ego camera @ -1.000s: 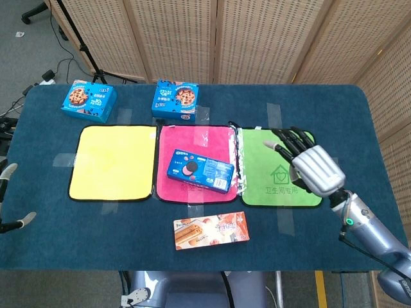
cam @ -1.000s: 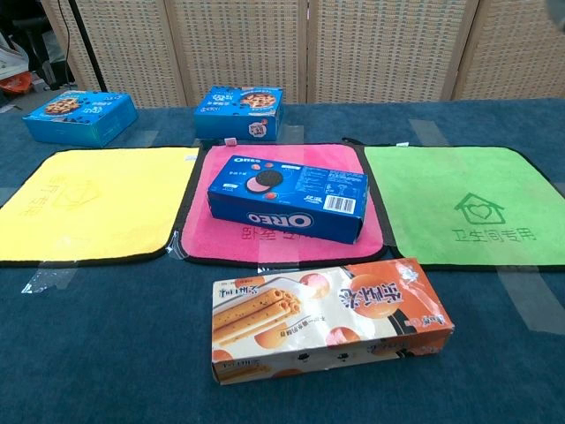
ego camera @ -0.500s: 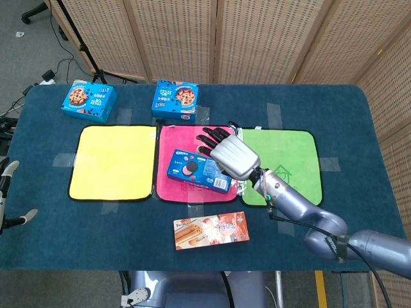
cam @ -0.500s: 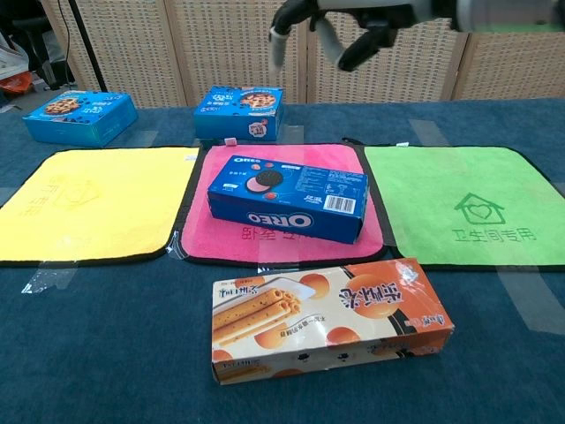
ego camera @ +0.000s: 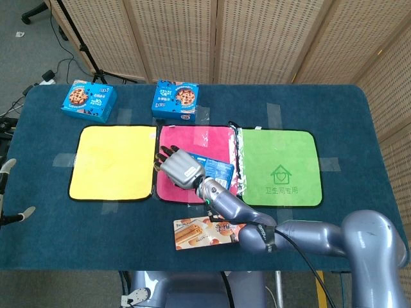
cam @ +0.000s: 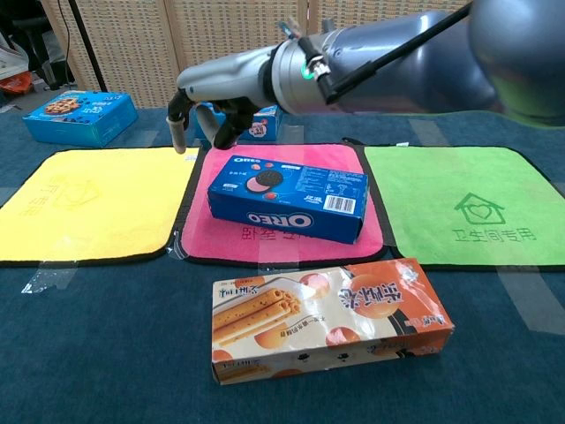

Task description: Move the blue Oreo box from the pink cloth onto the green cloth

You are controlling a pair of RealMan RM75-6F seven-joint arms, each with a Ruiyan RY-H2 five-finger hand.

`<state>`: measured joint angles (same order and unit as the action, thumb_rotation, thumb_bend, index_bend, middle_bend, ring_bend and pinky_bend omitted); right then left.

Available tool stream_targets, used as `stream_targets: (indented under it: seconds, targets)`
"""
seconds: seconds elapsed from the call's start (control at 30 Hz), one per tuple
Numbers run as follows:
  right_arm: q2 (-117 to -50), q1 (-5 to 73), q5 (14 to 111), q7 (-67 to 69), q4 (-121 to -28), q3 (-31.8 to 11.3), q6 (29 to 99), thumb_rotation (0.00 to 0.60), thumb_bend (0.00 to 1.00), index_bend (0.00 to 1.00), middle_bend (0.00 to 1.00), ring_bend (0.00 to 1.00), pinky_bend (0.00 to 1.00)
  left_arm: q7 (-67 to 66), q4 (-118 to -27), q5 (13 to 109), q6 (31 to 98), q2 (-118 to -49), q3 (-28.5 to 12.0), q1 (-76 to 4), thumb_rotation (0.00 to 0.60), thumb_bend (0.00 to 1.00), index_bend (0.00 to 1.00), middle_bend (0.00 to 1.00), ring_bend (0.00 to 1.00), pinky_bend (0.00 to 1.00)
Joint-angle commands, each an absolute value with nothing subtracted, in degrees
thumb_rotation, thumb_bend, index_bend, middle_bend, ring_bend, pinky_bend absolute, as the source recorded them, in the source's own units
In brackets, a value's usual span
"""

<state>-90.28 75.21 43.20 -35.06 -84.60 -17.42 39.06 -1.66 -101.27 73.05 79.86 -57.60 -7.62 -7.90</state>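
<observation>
The blue Oreo box (ego camera: 218, 172) (cam: 287, 196) lies flat on the pink cloth (ego camera: 192, 138) (cam: 282, 243), in the middle of the row of cloths. My right hand (ego camera: 181, 168) (cam: 212, 110) hovers over the box's left end with its fingers partly open and pointing nearly level; it holds nothing, and the chest view shows a gap between fingertips and box. The green cloth (ego camera: 276, 167) (cam: 459, 208) lies bare just right of the pink one. Only fingertips of my left hand (ego camera: 5, 168) show at the far left edge of the head view, apart and holding nothing.
A yellow cloth (ego camera: 112, 160) (cam: 88, 203) lies left of the pink one. An orange wafer box (ego camera: 192, 234) (cam: 327, 318) sits near the front edge. Two blue cookie boxes (ego camera: 90, 101) (ego camera: 175, 101) (cam: 79, 117) stand at the back. My right arm crosses low over the table's front.
My right hand has swept left from over the green cloth, across the pink cloth, to above the Oreo box's left end. The box has not moved.
</observation>
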Motion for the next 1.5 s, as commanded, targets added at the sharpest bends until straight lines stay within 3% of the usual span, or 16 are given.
stream_targets:
  seconds: [0.03,0.6,0.83,1.13,1.5]
  targets:
    - [-92.5,77.4,40.8,-37.0,-82.2,-16.1,39.4,0.600,1.00,0.30,0.20,0.10,0.16,-1.5,-101.2,72.8,79.7,-57.6,-7.7,-8.0,0.600,0.00,0.00,0.00,0.00,0.00]
    - [-103.4,84.0,36.5,-38.1,-67.5,-13.0,37.6,0.600,1.00,0.30,0.20,0.10,0.16,-1.3,-100.3,69.5,77.7,-57.7,-8.6,-8.7,0.600,0.00,0.00,0.00,0.00,0.00]
    - [-104.3,84.6,34.7,-39.8,-63.8,-10.6,36.0,0.600,1.00,0.31,0.21,0.11,0.16,-0.6,-100.0,69.1,77.2,-57.4,-8.7,-8.8,0.600,0.00,0.00,0.00,0.00,0.00]
    - [-100.1,84.4,32.8,-43.6,-68.4,-5.4,35.3,0.600,1.00,0.40,0.29,0.16,0.19,-0.7,-100.1,69.9,77.4,-57.5,-8.2,-8.7,0.600,0.00,0.00,0.00,0.00,0.00]
    - [-89.2,81.3,35.8,-48.1,-80.6,2.5,42.1,0.600,1.00,0.41,0.31,0.18,0.19,-2.8,-100.8,71.2,77.4,-58.3,-7.5,-9.1,0.600,0.00,0.00,0.00,0.00,0.00]
